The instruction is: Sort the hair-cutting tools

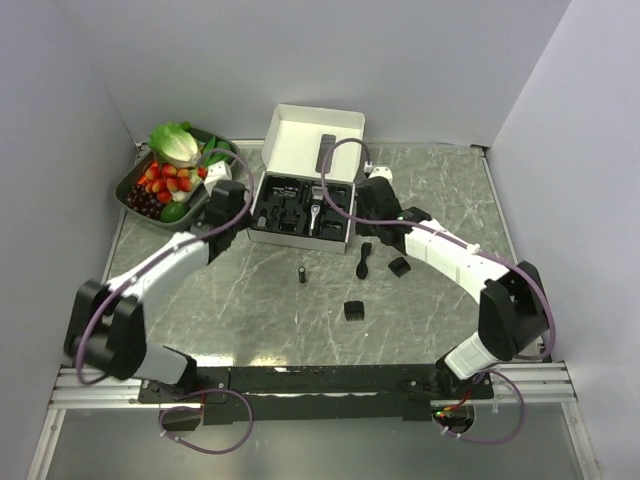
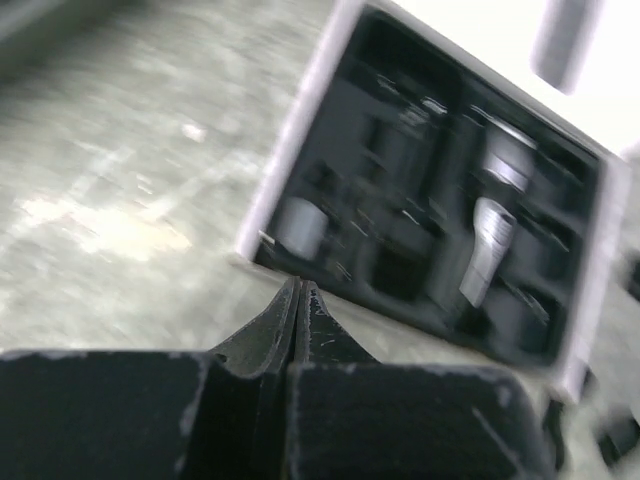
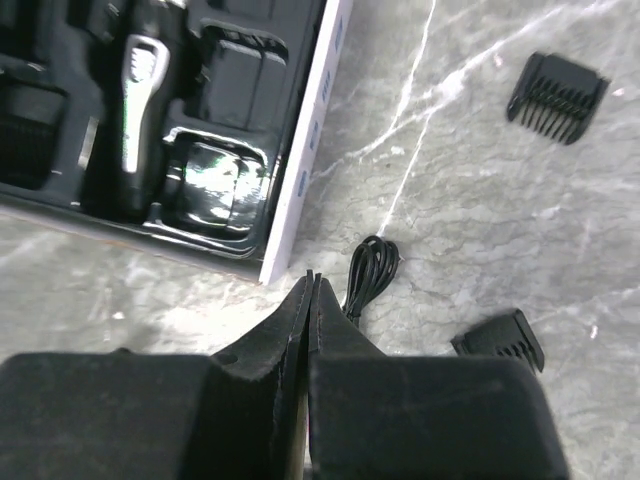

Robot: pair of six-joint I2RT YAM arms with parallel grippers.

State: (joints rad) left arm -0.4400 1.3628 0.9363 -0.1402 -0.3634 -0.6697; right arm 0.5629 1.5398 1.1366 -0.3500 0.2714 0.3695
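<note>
— Which arm is better placed for the next pick?
— The right claw [image 3: 312, 285], tips pressed together, empty. The slim black piece [image 3: 370, 272] lies on the worktop [image 3: 450, 200] just right of those tips, long axis running up the frame. The left claw [image 2: 298, 292], also closed, faces the box [image 2: 290, 150].

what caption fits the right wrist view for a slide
Shut right gripper near the clipper case, a comb guard loose on the table

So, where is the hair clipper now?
Top view: the hair clipper lies inside the open white box, right of its middle, at the far centre of the table.
</note>
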